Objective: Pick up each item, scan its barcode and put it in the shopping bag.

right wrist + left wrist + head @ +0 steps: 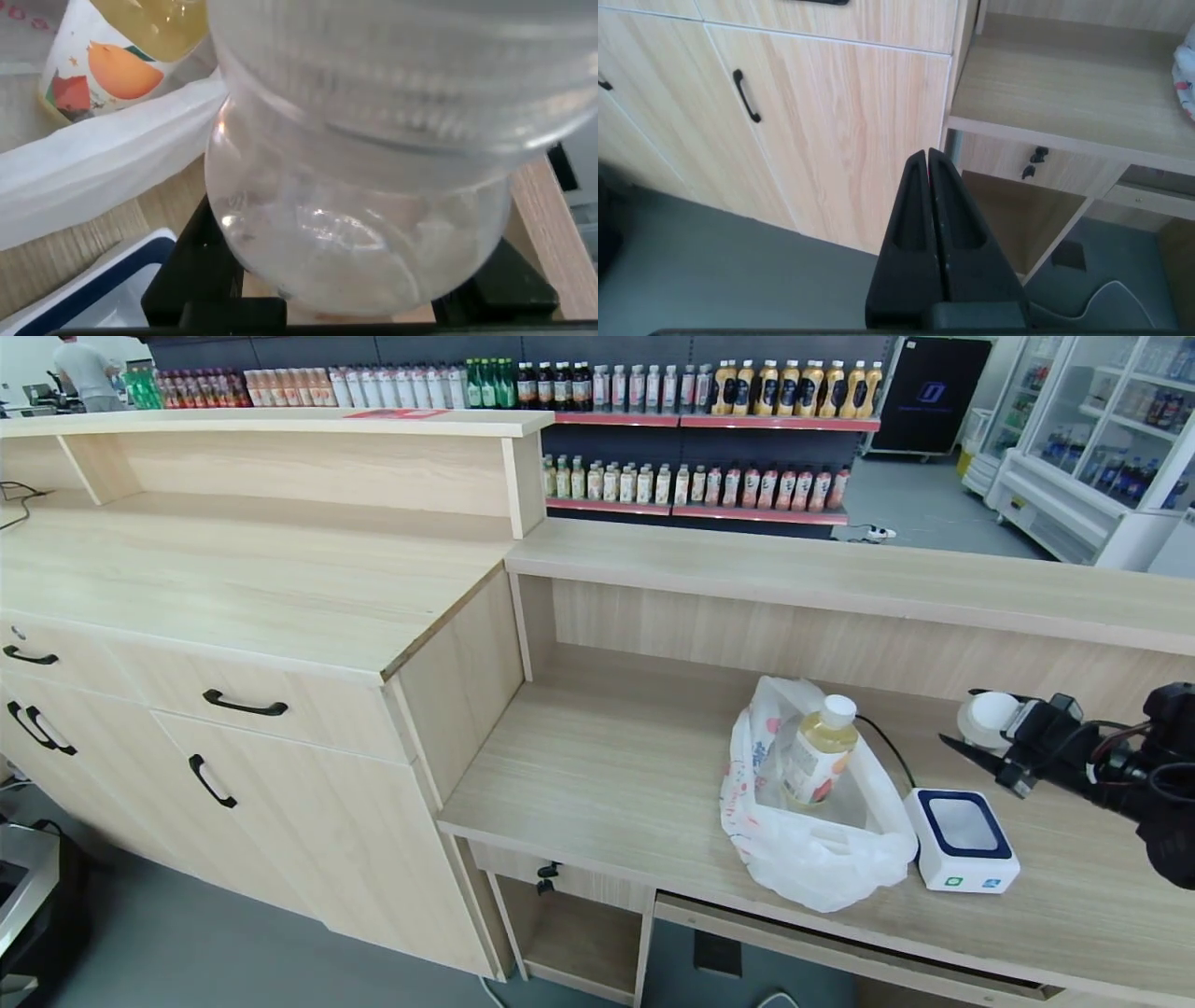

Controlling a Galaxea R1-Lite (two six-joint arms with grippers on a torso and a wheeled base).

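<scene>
Well to the left of the scanner, beyond the far side of the bag, the left gripper (927,159) hangs low in front of a cabinet door (831,121). Its jaws are pressed flat together with nothing between them. It looks parked there to leave the counter (607,775) to the other arm.

Just left of the scanner and touching its side sits the white shopping bag (803,859), its mouth slumped open towards the top. A juice bottle (818,756) stands upright inside it, so one item seems already packed. Being that close to the scanner keeps the path from scan to bag short.

The scanner (962,831) itself lies flat on the counter, its dark-rimmed window facing up and uncovered.

Right of the scanner and a little behind it, above the counter, the right gripper (976,733) has its jaws clamped on a clear bottle (988,717) with a white cap, one finger on each side of the body. The bottle is held roughly upright, cap pointing up. This probably means turning the barcode down to the window. The bottle is not yet over the window, so I judge scanning comes next.
</scene>
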